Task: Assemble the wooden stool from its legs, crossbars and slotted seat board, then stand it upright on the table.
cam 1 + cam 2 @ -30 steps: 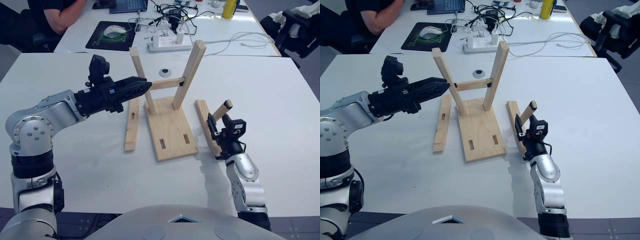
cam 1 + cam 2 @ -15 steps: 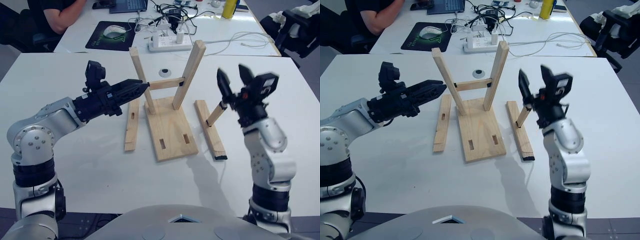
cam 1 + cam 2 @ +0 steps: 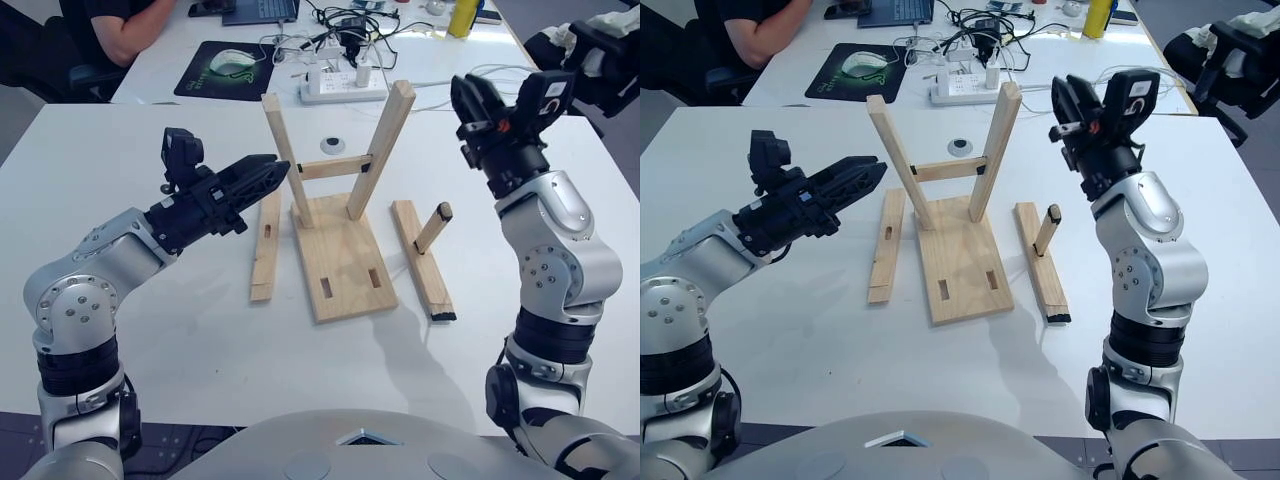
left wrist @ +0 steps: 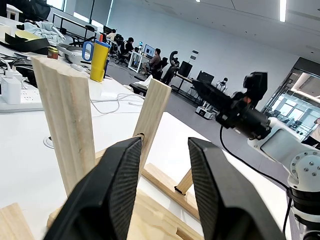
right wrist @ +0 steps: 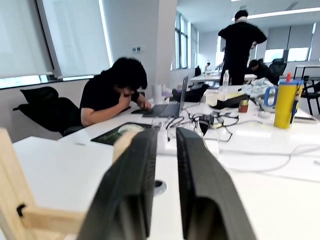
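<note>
The white table is carrying the stool in parts. The seat board is lying flat at centre. Two legs are standing tilted on its far end, with a crossbar joining them. A loose leg is lying flat just left of the board. Another leg is lying to the right, with a short crossbar sticking up from it. The left gripper is hovering beside the left upright, jaws spread and empty. The right gripper is hanging raised at far right, jaws narrowly parted and empty.

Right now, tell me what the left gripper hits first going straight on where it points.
Probably the far leg, seen between the left gripper's open fingers, near where the crossbar joins it. The near leg sits just aside and might be clipped; depth is unclear.
</note>
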Action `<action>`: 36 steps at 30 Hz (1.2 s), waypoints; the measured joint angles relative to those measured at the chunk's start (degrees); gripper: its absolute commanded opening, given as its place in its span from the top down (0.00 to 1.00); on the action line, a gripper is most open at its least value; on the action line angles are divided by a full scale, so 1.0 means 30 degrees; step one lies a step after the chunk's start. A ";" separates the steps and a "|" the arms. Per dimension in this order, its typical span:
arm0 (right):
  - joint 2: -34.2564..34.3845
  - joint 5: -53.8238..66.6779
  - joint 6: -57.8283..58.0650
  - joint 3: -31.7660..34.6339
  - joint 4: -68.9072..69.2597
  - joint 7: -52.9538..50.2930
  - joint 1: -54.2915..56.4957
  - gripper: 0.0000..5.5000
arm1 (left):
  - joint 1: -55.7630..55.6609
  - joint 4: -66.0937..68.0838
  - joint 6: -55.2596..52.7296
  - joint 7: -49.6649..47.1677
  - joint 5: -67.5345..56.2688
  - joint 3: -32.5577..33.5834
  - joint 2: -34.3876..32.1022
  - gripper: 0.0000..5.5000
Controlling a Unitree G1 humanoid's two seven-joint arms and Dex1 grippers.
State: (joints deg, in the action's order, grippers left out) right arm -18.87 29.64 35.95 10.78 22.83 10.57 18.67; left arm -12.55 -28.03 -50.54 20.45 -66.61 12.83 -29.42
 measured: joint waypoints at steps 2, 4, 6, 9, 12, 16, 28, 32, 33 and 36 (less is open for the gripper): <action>-0.0005 -0.0041 -0.0003 -0.0075 -0.0151 0.0238 -0.0465 1.00 | 0.0192 -0.0060 0.0128 -0.0038 0.0093 -0.0068 0.0005 0.69; -0.0011 -0.0214 -0.0054 -0.0193 -0.0174 0.0456 -0.0849 1.00 | 0.0419 -0.0117 0.0174 -0.0088 0.0103 -0.0125 0.0014 0.69; -0.0016 -0.0503 -0.0259 -0.0402 -0.0182 0.0573 -0.1147 1.00 | 0.0446 -0.0123 0.0203 -0.0095 0.0103 -0.0145 0.0013 0.69; -0.0003 -0.0779 -0.0431 -0.0670 -0.0190 0.0662 -0.1791 1.00 | 0.0437 -0.0098 0.0213 -0.0041 0.0105 -0.0230 0.0002 0.69; 0.0052 -0.0929 -0.0549 -0.0824 -0.0173 0.0666 -0.1992 1.00 | 0.0359 0.0010 0.0213 0.0033 0.0110 -0.0306 -0.0033 0.69; 0.0133 -0.1316 -0.1238 -0.0915 0.0678 0.0603 -0.1630 1.00 | 0.0251 0.0169 0.0212 0.0154 0.0113 -0.0337 -0.0081 0.69; -0.0174 -0.3416 -0.1042 -0.2214 0.0297 0.0394 -0.3406 1.00 | -0.0272 0.0483 0.0103 0.0431 0.0125 -0.0406 -0.0210 0.69; 0.0232 -0.2775 -0.0232 -0.1237 -0.0132 0.0090 -0.2777 1.00 | -0.0368 0.0663 -0.0032 0.0589 0.0119 -0.0504 -0.0307 0.69; 0.0443 -0.2502 -0.0199 -0.1013 -0.0263 0.0086 -0.2611 1.00 | -0.0374 0.0664 -0.0043 0.0596 0.0116 -0.0501 -0.0314 0.69; 0.1111 -0.1379 -0.0467 -0.0284 -0.0341 0.0117 -0.1717 1.00 | -0.0371 0.0661 -0.0050 0.0594 0.0116 -0.0495 -0.0326 0.69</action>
State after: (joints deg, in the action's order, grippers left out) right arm -15.54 25.50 34.55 9.93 21.81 10.93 13.52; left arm -13.66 -26.05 -50.69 22.24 -66.26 11.35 -30.40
